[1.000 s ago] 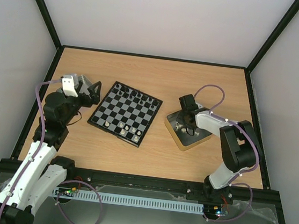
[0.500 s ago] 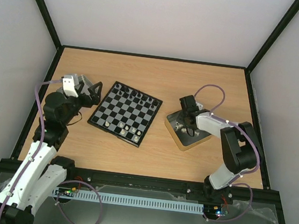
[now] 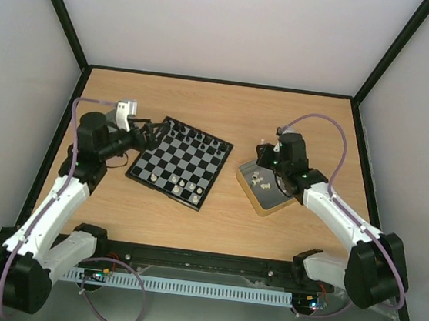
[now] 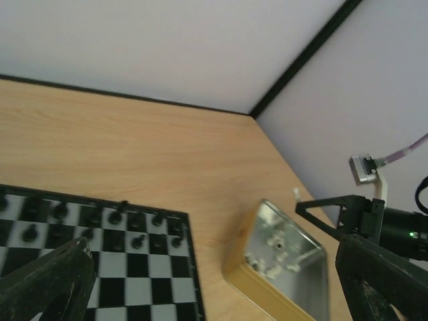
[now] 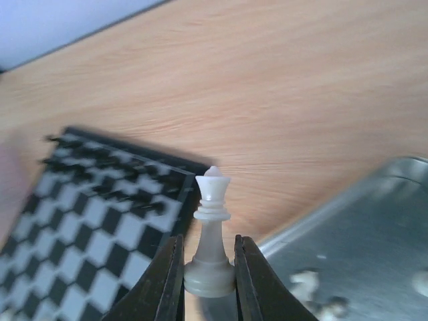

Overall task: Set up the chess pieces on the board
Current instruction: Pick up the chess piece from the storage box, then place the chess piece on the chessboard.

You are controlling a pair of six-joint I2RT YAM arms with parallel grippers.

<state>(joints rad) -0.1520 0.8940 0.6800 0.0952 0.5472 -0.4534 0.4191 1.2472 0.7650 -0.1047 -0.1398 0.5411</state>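
While our left fingers (image 4: 48, 284) are hovering wide apart by the board (image 3: 179, 162), our right fingers (image 5: 167, 284) are pinching a white piece (image 5: 212, 231) by its base to set it down upright.

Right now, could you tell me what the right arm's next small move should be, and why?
Probably carry its load left toward the board. The right gripper is shut on a white piece, held upright near the tray edge, and the board lies to its left.
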